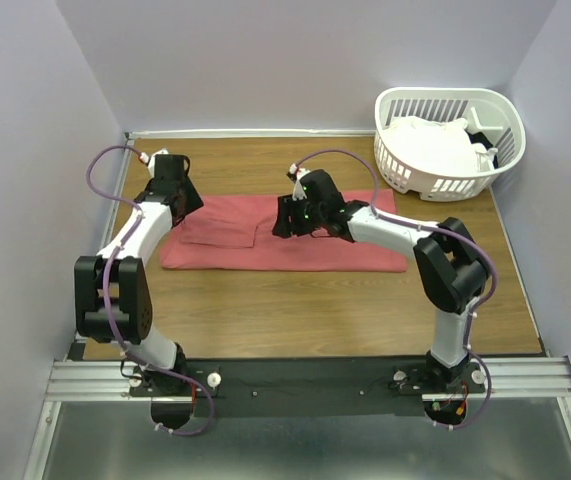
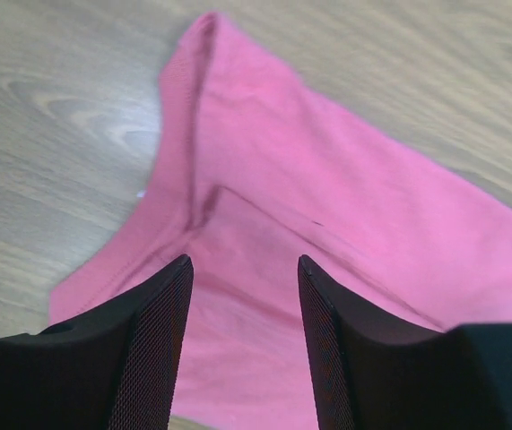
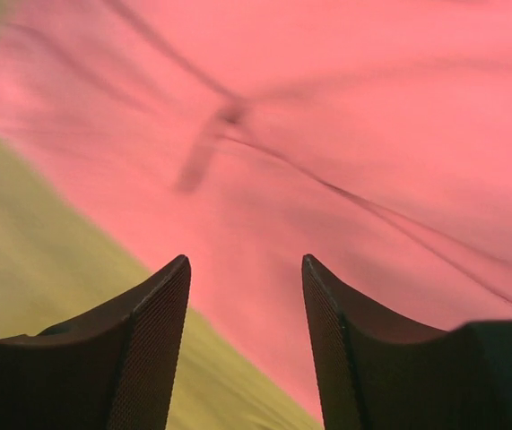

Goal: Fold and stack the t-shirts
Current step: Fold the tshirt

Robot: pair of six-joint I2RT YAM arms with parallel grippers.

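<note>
On the brown wooden table (image 1: 315, 300) – dusty coral-red cotton t-shirt (image 1: 225, 248), part-folded into a strip; white t-shirts (image 1: 430, 145) still heaped in slatted white plastic basket (image 1: 420, 178); left gripper (image 2: 242, 267), right gripper (image 3: 245, 262) both released, empty

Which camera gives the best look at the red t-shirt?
The top external view: the whole red t-shirt lies as a long strip on the table. The left wrist view shows only one end; the right, a blurred patch.
</note>
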